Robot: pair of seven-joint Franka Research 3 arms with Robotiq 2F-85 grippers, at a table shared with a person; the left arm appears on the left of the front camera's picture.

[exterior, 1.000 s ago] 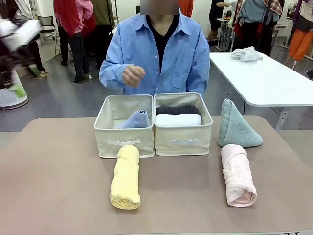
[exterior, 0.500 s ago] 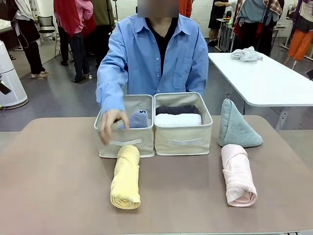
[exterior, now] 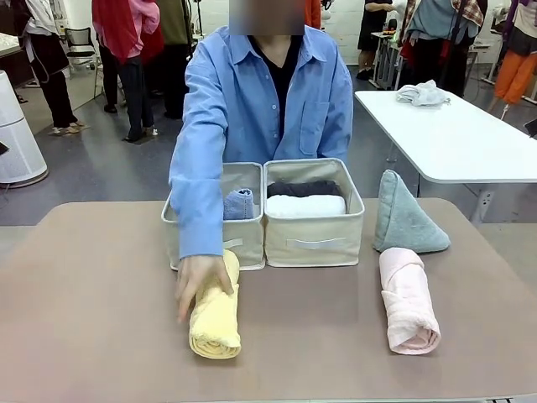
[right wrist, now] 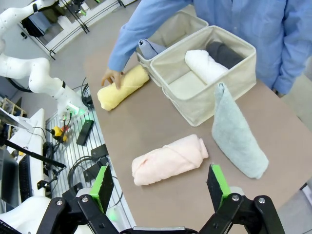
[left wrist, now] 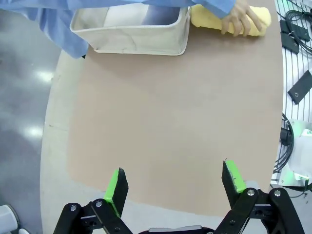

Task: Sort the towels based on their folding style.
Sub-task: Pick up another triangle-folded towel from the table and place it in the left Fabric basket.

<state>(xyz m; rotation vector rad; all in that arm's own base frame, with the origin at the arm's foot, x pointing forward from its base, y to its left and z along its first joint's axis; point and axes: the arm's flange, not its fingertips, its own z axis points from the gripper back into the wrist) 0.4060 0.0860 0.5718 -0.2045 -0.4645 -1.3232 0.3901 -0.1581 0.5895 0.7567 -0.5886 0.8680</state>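
The left gripper [left wrist: 175, 184] hangs wide open and empty over bare table [left wrist: 161, 122], well apart from the pale yellow roll [exterior: 216, 323], which lies before the left box [exterior: 245, 252] with a person's hand [exterior: 195, 284] on its far end. That box holds the lavender-blue cone [exterior: 238, 204]; the right box [exterior: 315, 239] holds the white roll [exterior: 305, 206] and dark grey roll [exterior: 304, 188]. The grey-green cone [exterior: 404, 220] stands just beside it, the pink roll [exterior: 408, 300] lying nearer the robot. The right gripper [right wrist: 160, 183], jaws spread and empty, hovers near the pink roll
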